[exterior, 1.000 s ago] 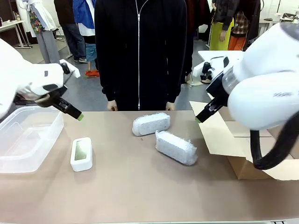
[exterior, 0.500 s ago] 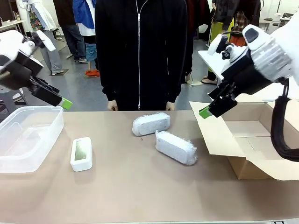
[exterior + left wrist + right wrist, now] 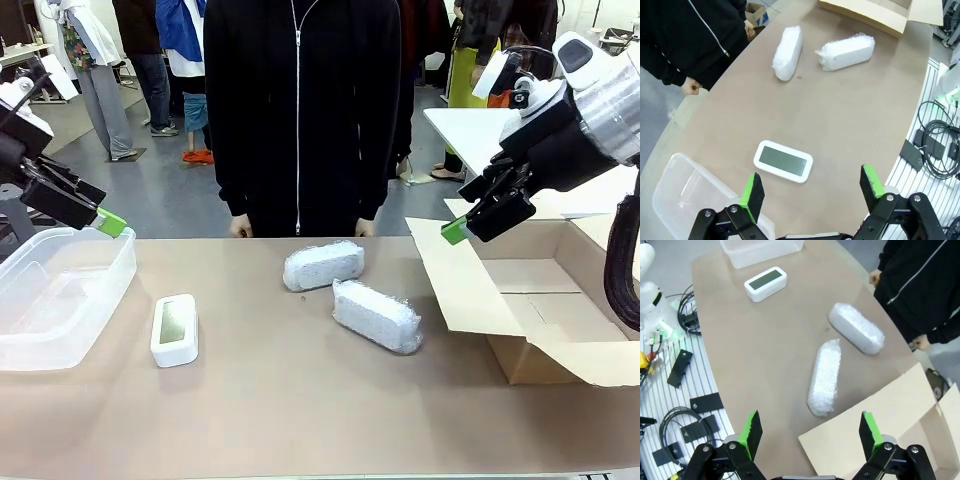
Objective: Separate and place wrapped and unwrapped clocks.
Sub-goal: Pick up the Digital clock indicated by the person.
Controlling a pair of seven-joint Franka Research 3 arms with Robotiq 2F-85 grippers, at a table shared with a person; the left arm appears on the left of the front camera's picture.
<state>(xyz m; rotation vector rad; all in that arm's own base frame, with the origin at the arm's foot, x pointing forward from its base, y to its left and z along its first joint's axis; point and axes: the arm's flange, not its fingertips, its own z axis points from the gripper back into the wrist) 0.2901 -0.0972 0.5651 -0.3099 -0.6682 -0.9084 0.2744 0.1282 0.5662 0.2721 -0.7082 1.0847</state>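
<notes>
Left claw [image 3: 811,187] and right claw [image 3: 809,432] gape wide, empty; wrapped bundle [image 3: 377,316] nearest the box [image 3: 465,285] looks light and squashy, so grip mid-body.

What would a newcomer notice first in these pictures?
Two bubble-wrapped bundles lie close together mid-table. A bare white clock lies screen-up beside a clear bin at the left; an open cardboard box stands at the right. The left tool and right tool hover open above the table.

Left end effector [image 3: 110,222] drew back leftward; right end effector [image 3: 455,232] lifted
</notes>
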